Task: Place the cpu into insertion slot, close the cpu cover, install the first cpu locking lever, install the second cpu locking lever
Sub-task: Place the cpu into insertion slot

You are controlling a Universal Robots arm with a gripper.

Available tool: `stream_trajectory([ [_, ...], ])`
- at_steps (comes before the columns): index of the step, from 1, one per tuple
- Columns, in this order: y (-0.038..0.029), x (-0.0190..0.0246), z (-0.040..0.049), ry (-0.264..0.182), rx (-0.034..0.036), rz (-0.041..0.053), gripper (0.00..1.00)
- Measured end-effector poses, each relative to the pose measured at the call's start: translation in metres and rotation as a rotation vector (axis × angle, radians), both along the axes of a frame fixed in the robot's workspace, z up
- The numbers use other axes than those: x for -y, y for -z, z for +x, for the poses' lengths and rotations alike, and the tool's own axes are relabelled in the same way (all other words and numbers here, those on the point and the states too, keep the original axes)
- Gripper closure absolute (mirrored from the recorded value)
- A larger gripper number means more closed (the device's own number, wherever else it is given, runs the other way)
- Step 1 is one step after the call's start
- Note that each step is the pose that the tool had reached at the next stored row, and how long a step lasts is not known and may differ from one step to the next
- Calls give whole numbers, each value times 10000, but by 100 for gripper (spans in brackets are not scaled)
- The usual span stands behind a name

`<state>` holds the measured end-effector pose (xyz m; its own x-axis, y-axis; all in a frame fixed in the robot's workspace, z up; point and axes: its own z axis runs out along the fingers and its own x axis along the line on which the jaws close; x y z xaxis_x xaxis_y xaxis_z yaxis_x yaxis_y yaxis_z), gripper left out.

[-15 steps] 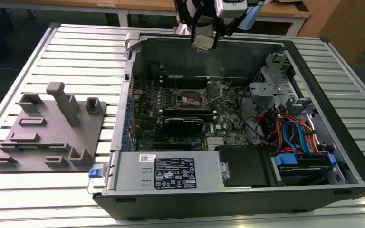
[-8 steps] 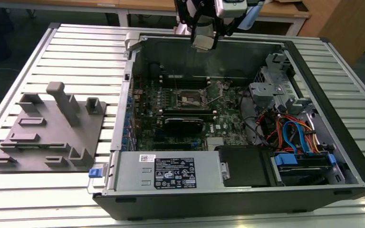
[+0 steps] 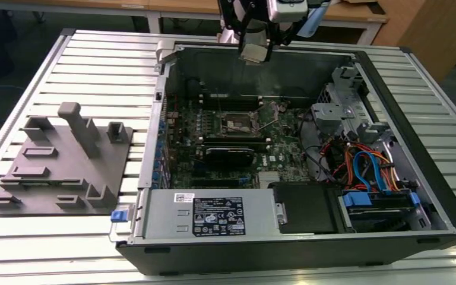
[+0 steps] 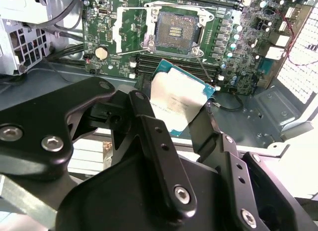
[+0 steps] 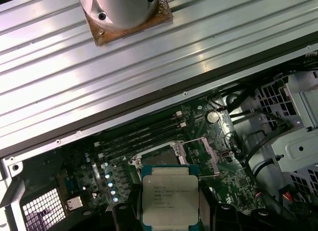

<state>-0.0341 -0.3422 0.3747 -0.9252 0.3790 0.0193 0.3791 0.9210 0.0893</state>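
Note:
My gripper (image 3: 256, 52) hangs above the back wall of the open computer case, shut on the cpu (image 4: 176, 99). The cpu is a flat square chip with a silver-grey top, and a black finger (image 4: 144, 112) presses on each of two opposite edges. In the first wrist view the cpu (image 5: 170, 193) covers part of the green board below it. The insertion slot (image 4: 176, 33) lies uncovered on the board, a silver frame with a dark centre, and it also shows in the exterior view as the insertion slot (image 3: 236, 123). Beside it the cpu cover (image 4: 126, 30) stands swung open.
A thin wire lever (image 4: 203, 67) sticks up next to the socket. Inside the case are a silver power supply (image 3: 212, 217), a drive cage (image 3: 335, 113) and coloured cables (image 3: 367, 166). A grey fixture plate (image 3: 62, 160) sits on the slatted table (image 3: 93, 65) at the exterior view's left.

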Motion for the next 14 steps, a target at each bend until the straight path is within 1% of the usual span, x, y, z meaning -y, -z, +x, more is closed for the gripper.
stream_trajectory([
  [5,0,0,2,479,-1,-1,46],
  [7,0,0,2,595,-2,-2,46],
  [14,1,1,2,663,-1,-1,46],
])
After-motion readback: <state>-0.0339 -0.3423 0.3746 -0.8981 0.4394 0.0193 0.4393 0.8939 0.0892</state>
